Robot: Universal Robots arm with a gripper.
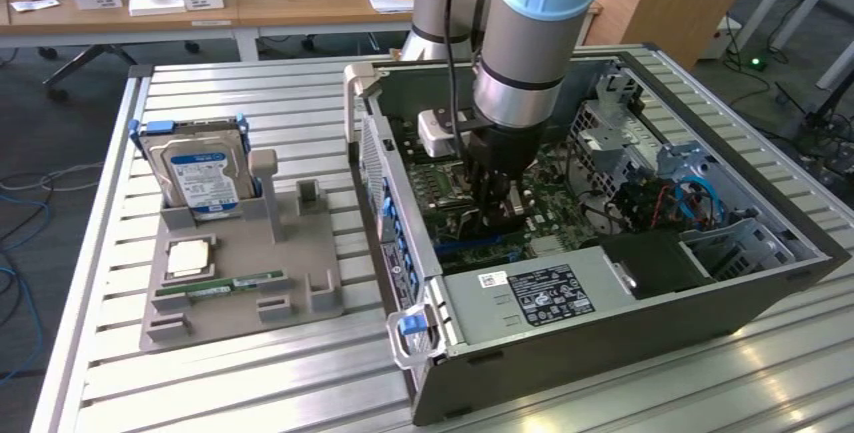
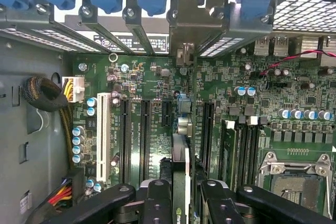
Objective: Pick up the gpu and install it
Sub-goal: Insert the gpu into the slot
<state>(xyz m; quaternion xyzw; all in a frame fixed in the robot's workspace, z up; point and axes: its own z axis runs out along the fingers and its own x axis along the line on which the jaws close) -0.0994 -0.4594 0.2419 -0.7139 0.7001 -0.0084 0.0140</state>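
Slatted worktop [image 1: 240, 383] carries the open computer case [image 1: 641, 343] at the exterior view's right. My hand [image 2: 182, 190] clasps the gpu [image 2: 180, 153] edge-on over its motherboard [image 2: 152, 82].

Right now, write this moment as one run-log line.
gripper: shut on gpu | gpu: edge-down over motherboard slots | site: inside PC case

**Slatted Metal Counter Bears Two Loads**

The counter [image 1: 267, 393] is a silvery surface of long parallel slats. Toward the exterior view's left, a grey moulded holder [image 1: 220, 308] with uprights and slots sits flat on it. Just beside the holder, toward the exterior view's right, a computer case [image 1: 641, 338] lies on its side, open face up, covering most of that half.
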